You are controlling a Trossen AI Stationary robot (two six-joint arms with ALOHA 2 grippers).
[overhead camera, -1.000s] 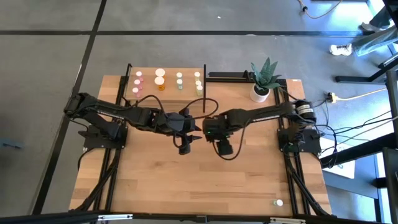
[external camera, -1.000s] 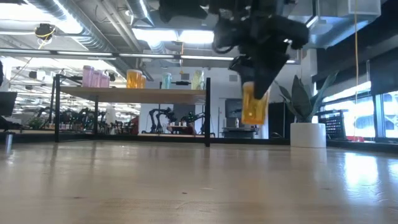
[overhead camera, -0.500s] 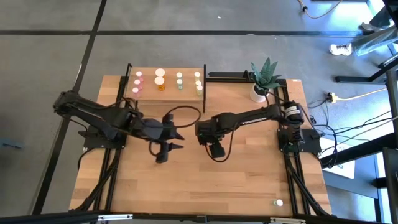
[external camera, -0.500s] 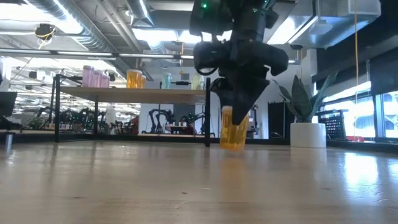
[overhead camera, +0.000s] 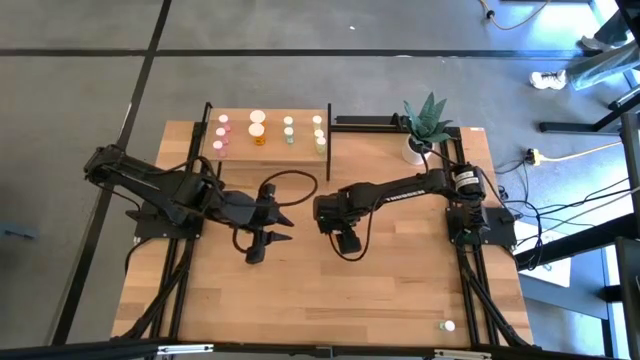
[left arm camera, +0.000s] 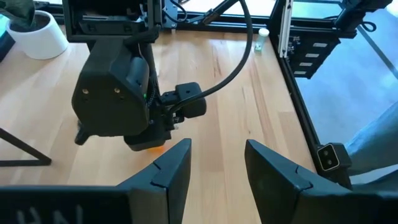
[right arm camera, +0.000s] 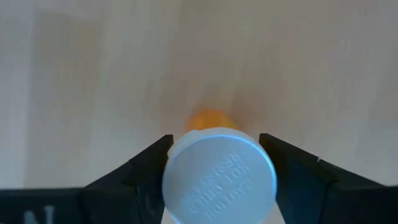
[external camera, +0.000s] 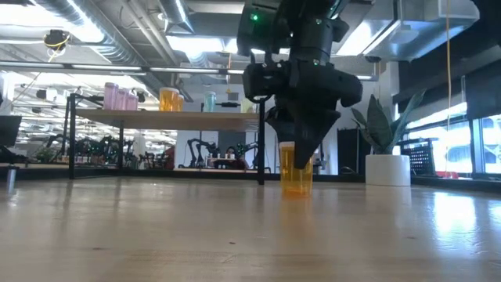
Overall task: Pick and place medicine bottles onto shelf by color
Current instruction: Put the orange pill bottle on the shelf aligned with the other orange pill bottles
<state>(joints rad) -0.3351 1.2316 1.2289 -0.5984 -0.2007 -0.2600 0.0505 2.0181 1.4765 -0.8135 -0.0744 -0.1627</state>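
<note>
1. Right gripper (external camera: 297, 157) hangs at the low view's centre, its fingers (right arm camera: 146, 168) either side of the orange bottle (external camera: 296, 168); a firm clamp or a loosening one, I cannot tell.
2. Bottle stands upright on the table (external camera: 156, 235).
3. Left gripper (overhead camera: 268, 228), left of centre in the high view, holds nothing, fingers apart.
4. Shelf (overhead camera: 240, 120) sits at upper centre-left.

The high view looked straight down on the whole surface (overhead camera: 400, 290) and both arms. The low view sat at surface level, facing across to the shelf (external camera: 164, 119) and the room behind. The left wrist view looked across at the right arm; the right wrist view looked close down on an orange bottle (right arm camera: 219, 177), which the low view shared.
</note>
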